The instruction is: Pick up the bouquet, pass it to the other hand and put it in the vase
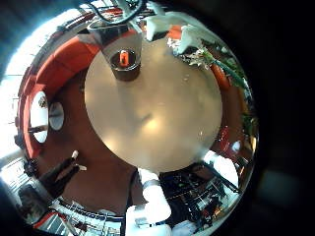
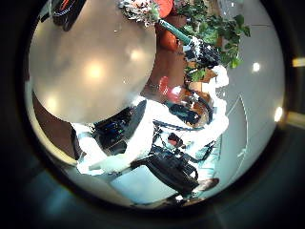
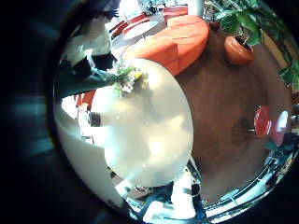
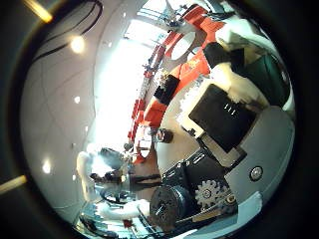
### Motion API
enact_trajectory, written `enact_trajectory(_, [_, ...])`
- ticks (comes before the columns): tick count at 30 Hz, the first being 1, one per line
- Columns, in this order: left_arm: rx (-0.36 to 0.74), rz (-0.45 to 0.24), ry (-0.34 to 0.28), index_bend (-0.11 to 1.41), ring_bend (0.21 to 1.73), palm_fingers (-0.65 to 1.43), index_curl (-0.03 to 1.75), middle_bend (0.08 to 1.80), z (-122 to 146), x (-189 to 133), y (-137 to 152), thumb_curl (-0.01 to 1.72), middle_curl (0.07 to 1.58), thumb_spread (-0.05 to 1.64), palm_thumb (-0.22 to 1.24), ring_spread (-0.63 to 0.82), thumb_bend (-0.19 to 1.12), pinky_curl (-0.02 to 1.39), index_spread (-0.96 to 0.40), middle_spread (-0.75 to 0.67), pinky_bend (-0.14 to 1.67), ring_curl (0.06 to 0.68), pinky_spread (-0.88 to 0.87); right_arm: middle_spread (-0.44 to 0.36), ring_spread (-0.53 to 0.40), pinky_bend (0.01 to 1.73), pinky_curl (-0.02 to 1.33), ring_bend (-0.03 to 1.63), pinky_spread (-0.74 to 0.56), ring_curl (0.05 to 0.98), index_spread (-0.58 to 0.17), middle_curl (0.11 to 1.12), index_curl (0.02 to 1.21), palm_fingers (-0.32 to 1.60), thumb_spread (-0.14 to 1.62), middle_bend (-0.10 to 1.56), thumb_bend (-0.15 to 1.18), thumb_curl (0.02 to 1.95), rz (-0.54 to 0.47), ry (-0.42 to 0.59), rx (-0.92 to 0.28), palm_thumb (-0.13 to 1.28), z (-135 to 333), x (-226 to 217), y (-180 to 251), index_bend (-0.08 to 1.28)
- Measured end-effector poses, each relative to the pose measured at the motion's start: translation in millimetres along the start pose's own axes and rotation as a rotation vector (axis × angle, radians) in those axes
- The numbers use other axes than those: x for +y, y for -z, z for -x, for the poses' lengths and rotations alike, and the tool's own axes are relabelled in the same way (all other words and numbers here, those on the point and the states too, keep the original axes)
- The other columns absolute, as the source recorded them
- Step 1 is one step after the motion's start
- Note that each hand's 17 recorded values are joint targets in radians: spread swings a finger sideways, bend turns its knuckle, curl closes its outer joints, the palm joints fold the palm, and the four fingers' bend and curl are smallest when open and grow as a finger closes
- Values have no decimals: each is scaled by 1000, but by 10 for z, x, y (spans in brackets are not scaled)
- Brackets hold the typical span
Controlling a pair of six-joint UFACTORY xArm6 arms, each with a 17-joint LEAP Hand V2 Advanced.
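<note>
1. The right hand [image 3: 93, 42] appears to have its fingers curled round the stems of the bouquet [image 3: 126, 77], blooms pointing outward. It is probably held this way so the blooms stay free for the hand-over.
2. The bouquet hangs in the air above the table's [image 1: 157, 118] edge, well apart from the vase [image 1: 125, 61].
3. The vase is a tall, clear upright vessel with an open mouth, standing near the rim of the round, smooth table.
4. The blooms look small and bushy, the stems like one thick green shaft.
5. The left hand is open.
</note>
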State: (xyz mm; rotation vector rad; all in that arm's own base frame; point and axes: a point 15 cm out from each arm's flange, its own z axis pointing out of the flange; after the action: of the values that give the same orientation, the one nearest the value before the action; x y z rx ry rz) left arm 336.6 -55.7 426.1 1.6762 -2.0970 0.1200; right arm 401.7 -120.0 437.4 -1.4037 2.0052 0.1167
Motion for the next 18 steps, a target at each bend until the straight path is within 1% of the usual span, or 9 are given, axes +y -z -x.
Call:
enact_trajectory(6, [3,4,-6,172,562,222,357,194,1,-6,-14,282,362,1209,263,485,-17,350,47,302,267,200,469,-105,-161,1420,613,1520,-139,643,-232,733,927,1133,849,1422,13,1163,4,4,-3,1100,-8,7,-18,1167])
enact_trajectory(8, [3,1,-16,175,553,217,358,194,4,-13,-11,282,362,1209,263,482,-17,352,47,305,270,198,469,-105,-162,1405,623,1516,-144,640,-231,729,923,1137,848,1418,-60,1136,22,-3,2,982,-16,39,-27,1168])
enact_trajectory(9, [3,1,-20,175,552,216,359,195,-4,-11,-14,282,362,1209,263,482,-17,351,48,305,268,198,467,-107,-163,1394,627,1507,-152,636,-231,723,919,1140,852,1409,-44,1124,44,-11,10,972,-57,82,-58,1165])
enact_trajectory(11, [7,5,-23,177,553,214,360,190,-12,-11,-29,279,360,1210,259,484,-18,352,48,305,266,198,464,-113,-172,1344,610,1460,-198,612,-241,700,891,1097,861,1372,-66,1053,101,-20,58,880,-207,169,-109,1084])
enact_trajectory(13, [11,8,-31,175,556,210,360,193,-25,-11,-46,278,360,1211,257,484,-17,352,48,306,262,199,463,-126,-189,1305,594,1417,-303,593,-274,668,858,860,893,1270,-80,961,183,-19,131,756,-395,301,-181,905])
enact_trajectory(14, [13,11,-38,175,556,210,360,193,-25,-14,-59,278,359,1211,257,485,-17,352,49,308,261,199,462,-133,-195,1294,581,1416,-334,585,-288,659,834,811,905,1249,-68,928,225,-11,169,733,-471,358,-214,811])
enact_trajectory(15, [14,13,-43,175,555,209,360,193,-22,-17,-68,277,359,1212,257,486,-17,353,49,309,261,197,462,-136,-203,1292,573,1366,-333,563,-299,645,789,554,922,1206,-71,889,267,-5,203,696,-543,415,-257,650])
enact_trajectory(17, [16,14,-46,175,554,209,360,193,-14,-28,-84,277,359,1212,257,487,-17,353,49,310,260,197,462,-135,-197,1279,597,1334,-273,574,-303,630,772,299,949,1135,-55,823,356,5,240,658,-631,523,-443,555])
enact_trajectory(18, [16,16,-50,175,553,209,361,194,-17,-28,-90,276,359,1212,257,488,-17,354,49,310,261,197,462,-128,-187,1221,579,1280,-204,550,-314,610,736,167,960,1083,-49,794,380,2,247,647,-656,550,-503,528])
